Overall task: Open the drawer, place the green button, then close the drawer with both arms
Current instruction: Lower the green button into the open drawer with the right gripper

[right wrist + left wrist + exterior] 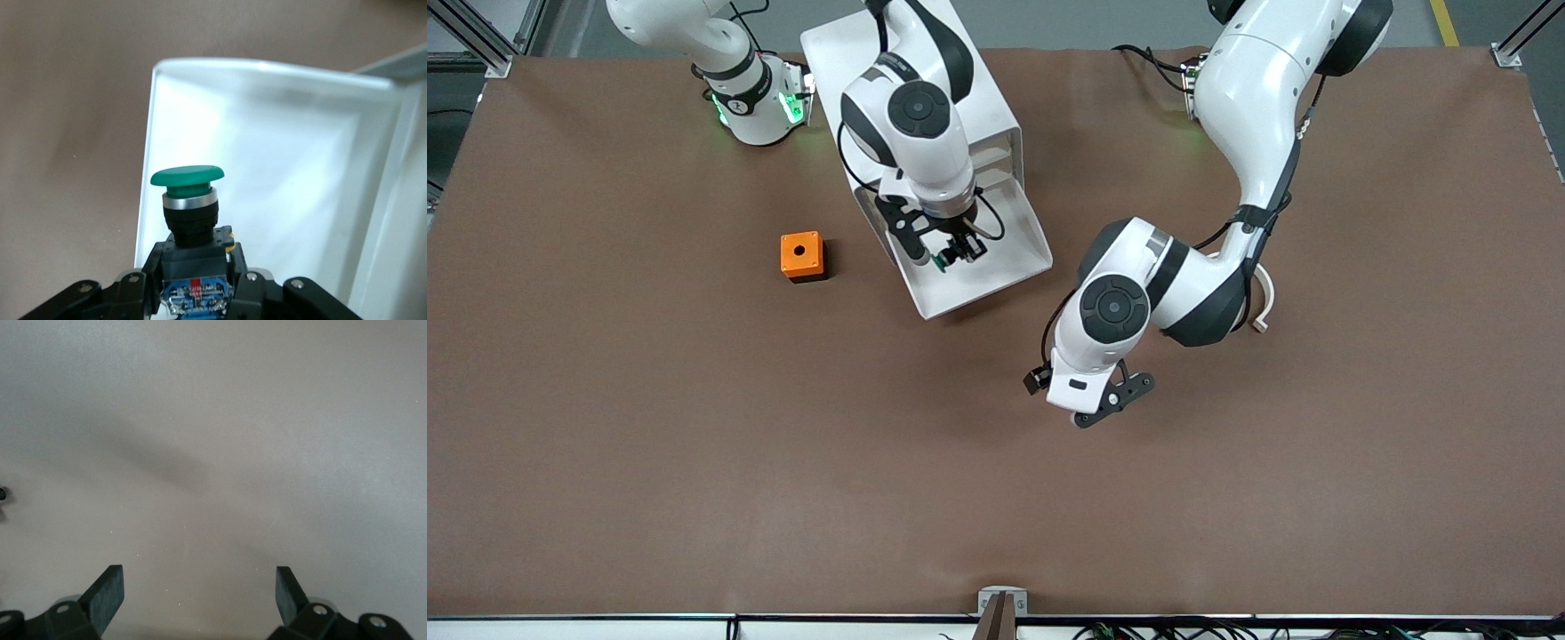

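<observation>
Two arms: right gripper (pixel 953 255) over the open drawer (pixel 1021 267), clenched on the button (pixel 187 200); left gripper (pixel 1116 400) spread over bare table (pixel 694 444).

A robotics lab: two arms (pixel 1254 133) bolted at a brown-covered table (pixel 694 444)

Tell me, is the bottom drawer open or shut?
Open: the drawer is pulled out of the cabinet, its white tray exposed.

The cabinet (pixel 925 98) is partly hidden by the right arm.
</observation>
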`<control>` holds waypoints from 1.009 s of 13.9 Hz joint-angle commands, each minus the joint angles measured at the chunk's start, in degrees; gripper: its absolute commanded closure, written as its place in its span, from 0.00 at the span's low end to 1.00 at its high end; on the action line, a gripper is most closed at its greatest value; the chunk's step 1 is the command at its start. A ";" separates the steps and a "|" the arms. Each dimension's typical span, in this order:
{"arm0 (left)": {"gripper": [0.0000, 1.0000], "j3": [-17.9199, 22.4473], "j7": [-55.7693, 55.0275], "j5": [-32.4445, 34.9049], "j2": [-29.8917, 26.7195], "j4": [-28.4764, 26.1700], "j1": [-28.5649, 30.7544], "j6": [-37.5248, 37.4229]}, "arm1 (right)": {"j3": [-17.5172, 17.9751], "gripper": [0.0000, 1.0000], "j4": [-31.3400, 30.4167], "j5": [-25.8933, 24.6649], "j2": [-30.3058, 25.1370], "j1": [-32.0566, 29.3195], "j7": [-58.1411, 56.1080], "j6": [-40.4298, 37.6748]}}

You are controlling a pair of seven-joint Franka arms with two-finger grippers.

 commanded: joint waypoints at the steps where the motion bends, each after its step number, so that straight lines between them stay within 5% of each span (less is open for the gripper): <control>1: 0.00 0.02 0.34 0.83 -2.08 -2.22 -0.03 0.29 | -0.69 1.00 0.22 0.49 2.32 1.78 3.27 2.55; 14: 0.00 -0.07 0.34 0.65 -1.72 -2.22 -1.17 0.29 | -0.78 1.00 5.14 -0.03 9.63 5.65 10.58 3.26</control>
